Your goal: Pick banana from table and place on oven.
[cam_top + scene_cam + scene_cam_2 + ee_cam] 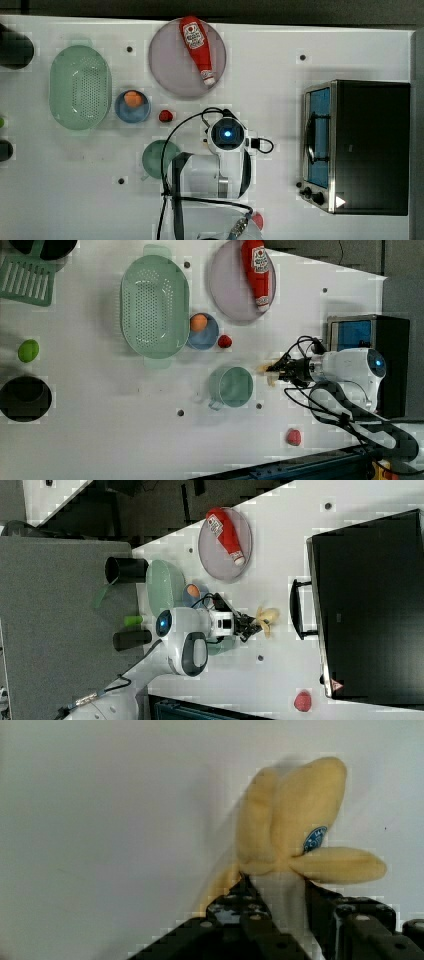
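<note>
Clearly the banana is a plush toy: soft, light, easily squashed, with floppy peel strips splayed around a whitish middle. We judge that firm middle the place to hold it, not the limp strips. It lies on the white surface just in front of the oven, near the door handle. Our end effector has its fingers set either side of the whitish middle, narrowed about it; whether they grip yet we cannot tell.

Pale yellow peeled banana lies on white table near black-topped oven.
</note>
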